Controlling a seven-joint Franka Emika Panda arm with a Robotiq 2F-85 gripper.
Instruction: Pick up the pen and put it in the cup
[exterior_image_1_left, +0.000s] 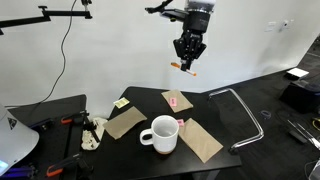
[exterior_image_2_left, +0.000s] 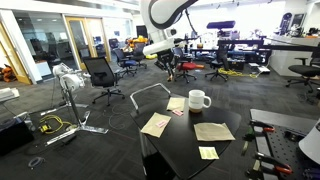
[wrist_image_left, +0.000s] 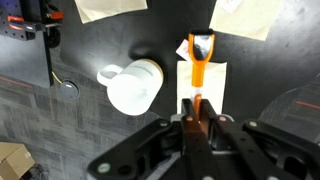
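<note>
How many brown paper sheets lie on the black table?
3, in an exterior view: one brown paper sheet left of the white ceramic mug, one behind it, one right of it.

The large white ceramic mug (exterior_image_1_left: 160, 135) stands on the black table (exterior_image_1_left: 150, 106), near its front edge in an exterior view. Three flat brown paper sheets lie around it: one sheet (exterior_image_1_left: 125, 122) to its left, one sheet (exterior_image_1_left: 177, 100) behind it, one sheet (exterior_image_1_left: 200, 141) just to its right. A small yellow sticky note (exterior_image_1_left: 121, 103) lies behind the left sheet. The thin orange pen (exterior_image_1_left: 184, 67) sits clamped in the Robotiq gripper (exterior_image_1_left: 187, 61), high above the table. In the wrist view the pen is right of the mug, over a sheet.
</note>
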